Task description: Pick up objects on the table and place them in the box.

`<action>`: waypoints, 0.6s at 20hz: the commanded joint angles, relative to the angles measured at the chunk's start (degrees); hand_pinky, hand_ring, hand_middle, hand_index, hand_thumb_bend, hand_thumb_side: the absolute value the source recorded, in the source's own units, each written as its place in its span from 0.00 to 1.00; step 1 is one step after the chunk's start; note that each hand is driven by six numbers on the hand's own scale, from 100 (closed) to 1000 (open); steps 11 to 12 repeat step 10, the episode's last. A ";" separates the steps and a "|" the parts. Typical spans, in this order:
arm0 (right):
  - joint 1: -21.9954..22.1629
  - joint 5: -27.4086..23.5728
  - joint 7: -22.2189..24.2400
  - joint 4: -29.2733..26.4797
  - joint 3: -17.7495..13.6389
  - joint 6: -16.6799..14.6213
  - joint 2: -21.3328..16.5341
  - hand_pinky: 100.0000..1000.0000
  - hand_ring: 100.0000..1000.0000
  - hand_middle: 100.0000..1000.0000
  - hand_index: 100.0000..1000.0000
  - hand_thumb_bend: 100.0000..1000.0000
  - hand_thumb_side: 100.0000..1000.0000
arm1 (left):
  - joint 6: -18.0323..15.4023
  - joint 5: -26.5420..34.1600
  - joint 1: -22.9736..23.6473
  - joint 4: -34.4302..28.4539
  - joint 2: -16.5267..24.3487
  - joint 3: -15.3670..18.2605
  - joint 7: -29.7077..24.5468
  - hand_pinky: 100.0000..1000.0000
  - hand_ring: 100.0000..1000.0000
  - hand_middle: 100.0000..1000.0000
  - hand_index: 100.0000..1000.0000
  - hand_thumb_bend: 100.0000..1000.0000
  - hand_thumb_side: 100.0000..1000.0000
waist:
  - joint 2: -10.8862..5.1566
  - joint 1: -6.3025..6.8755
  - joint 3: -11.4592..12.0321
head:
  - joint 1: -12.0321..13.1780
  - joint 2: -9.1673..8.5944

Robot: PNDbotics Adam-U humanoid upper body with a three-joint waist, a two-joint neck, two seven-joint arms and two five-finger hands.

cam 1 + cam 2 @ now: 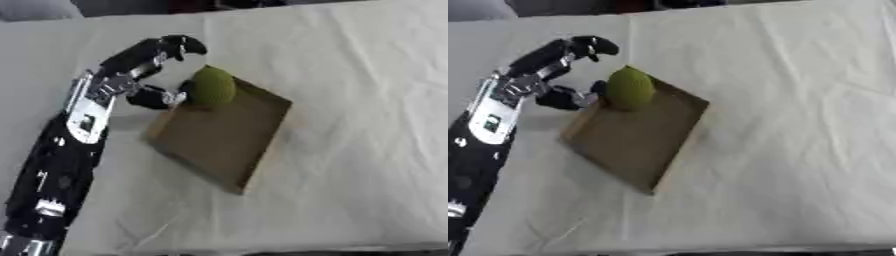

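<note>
Counter point(367, 150): covered with a white, lightly creased cloth that fills nearly the whole frame; its near edge runs along the bottom of the frame.
Left arm point(52, 170): black with silver joints, entering at the lower left corner and rising along the left side toward the upper left of the frame.
Box point(223, 137): a shallow brown cardboard tray, set askew like a diamond at the centre of the frame, one corner pointing toward the bottom and the opposite corner toward the top; its floor is bare apart from the fruit at the upper corner.
Green object point(213, 86): a rounded, yellow-green fruit-like thing, seen at the upper corner of the box, over its rim and inner floor; whether it rests on the box floor cannot be told.
Left hand point(144, 75): just left of the box's upper corner, fingers point(179, 47) curved in an arc above and to the left of the green object, the thumb lower and touching its left side; the upper fingers appear spread away from it rather than closed.
Right hand: shows in neither view.
</note>
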 commanded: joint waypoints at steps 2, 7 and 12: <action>-0.45 0.73 -0.55 -1.50 -0.18 0.07 -1.78 0.74 0.67 0.70 0.75 0.00 0.28 | 5.60 9.26 1.80 -8.81 5.80 4.65 6.35 0.60 0.80 0.74 0.82 0.00 0.05 | -1.46 -0.37 0.54 | -0.79 0.12; -0.34 1.15 -0.97 -1.79 -0.18 0.12 -2.11 0.74 0.67 0.70 0.75 0.00 0.27 | 13.91 19.67 7.41 -15.75 11.92 12.43 14.74 0.57 0.77 0.71 0.79 0.00 0.09 | -1.63 -0.36 1.53 | -1.87 0.09; -0.29 1.34 -1.17 -1.92 -0.21 0.17 -2.26 0.74 0.67 0.70 0.75 0.00 0.27 | 17.51 25.89 11.15 -19.21 14.82 16.77 21.44 0.55 0.75 0.70 0.79 0.00 0.14 | -1.66 -0.41 1.87 | -2.54 -0.09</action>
